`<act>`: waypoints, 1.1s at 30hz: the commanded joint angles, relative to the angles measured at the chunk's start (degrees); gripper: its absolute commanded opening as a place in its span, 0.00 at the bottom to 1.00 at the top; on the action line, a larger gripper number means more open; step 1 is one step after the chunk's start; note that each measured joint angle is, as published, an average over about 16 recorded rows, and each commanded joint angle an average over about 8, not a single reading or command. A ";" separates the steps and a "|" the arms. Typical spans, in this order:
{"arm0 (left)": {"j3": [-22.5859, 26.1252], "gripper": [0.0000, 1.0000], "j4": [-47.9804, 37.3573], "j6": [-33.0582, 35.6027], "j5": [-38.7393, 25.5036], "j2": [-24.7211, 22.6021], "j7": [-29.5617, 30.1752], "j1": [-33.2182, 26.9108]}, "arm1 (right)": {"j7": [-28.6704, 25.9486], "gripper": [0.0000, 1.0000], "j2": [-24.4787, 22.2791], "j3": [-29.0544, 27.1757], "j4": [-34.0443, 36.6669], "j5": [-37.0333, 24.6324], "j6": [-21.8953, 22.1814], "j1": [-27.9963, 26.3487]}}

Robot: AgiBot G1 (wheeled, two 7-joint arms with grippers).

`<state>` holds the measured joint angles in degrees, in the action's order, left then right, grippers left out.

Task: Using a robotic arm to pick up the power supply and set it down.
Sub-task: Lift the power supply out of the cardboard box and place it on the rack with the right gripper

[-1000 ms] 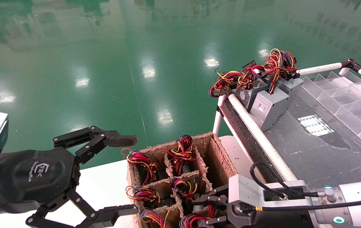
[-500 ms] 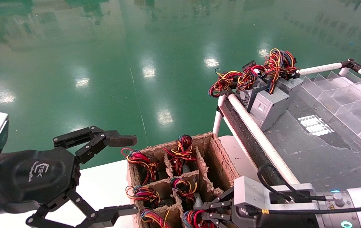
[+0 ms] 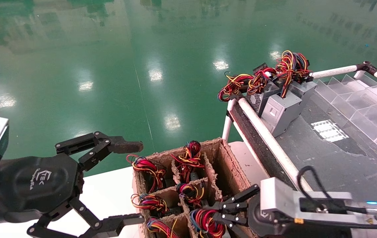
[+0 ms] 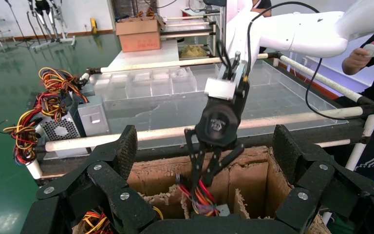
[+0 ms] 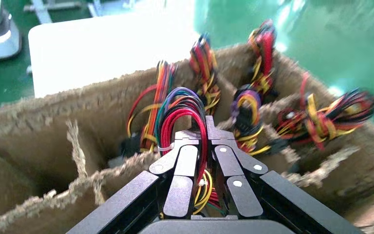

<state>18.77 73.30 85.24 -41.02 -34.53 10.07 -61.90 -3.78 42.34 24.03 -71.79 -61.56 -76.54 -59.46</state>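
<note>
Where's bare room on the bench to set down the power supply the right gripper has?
Free: the dark bench top between the white rail and the clear dividers, nearer than the placed units. Crowded: that far corner, and the cardboard crate where the right gripper is shut on the power supply's wires. Left gripper hangs open beside the crate.

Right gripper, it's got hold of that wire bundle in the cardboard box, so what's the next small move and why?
Probably a slow, straight lift. The right gripper is shut on the wire bundle of a power supply still sitting down in its cell of the divided cardboard box, with more bundles in the neighbouring cells. Rising straight should keep it off the frayed dividers. The left gripper hangs open beside the box.
</note>
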 commanded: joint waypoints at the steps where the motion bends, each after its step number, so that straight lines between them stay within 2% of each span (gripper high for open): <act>1: 0.01 1.00 0.00 0.00 0.00 0.00 0.00 0.00 | 0.78 0.00 -0.63 -1.00 -0.51 1.39 0.27 0.68; 10: 0.03 1.00 0.00 -0.01 0.02 0.01 -0.01 -0.01 | -0.23 0.00 -4.52 -8.95 2.27 13.81 1.20 1.64; 16: 0.05 1.00 0.00 -0.02 0.03 0.02 -0.02 -0.01 | -0.21 0.00 -7.13 -13.28 5.70 18.58 1.95 -0.14; 23: 0.07 1.00 0.00 -0.03 0.04 0.03 -0.03 -0.02 | 1.92 0.00 -10.81 -16.98 10.80 19.37 4.75 -2.02; 33: 0.09 1.00 0.00 -0.04 0.06 0.04 -0.05 -0.02 | 7.07 0.00 -15.17 -18.77 21.44 16.05 7.44 -3.53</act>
<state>18.86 73.30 85.20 -40.96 -34.50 10.03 -61.92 3.20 27.68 5.65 -50.10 -45.69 -69.25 -63.25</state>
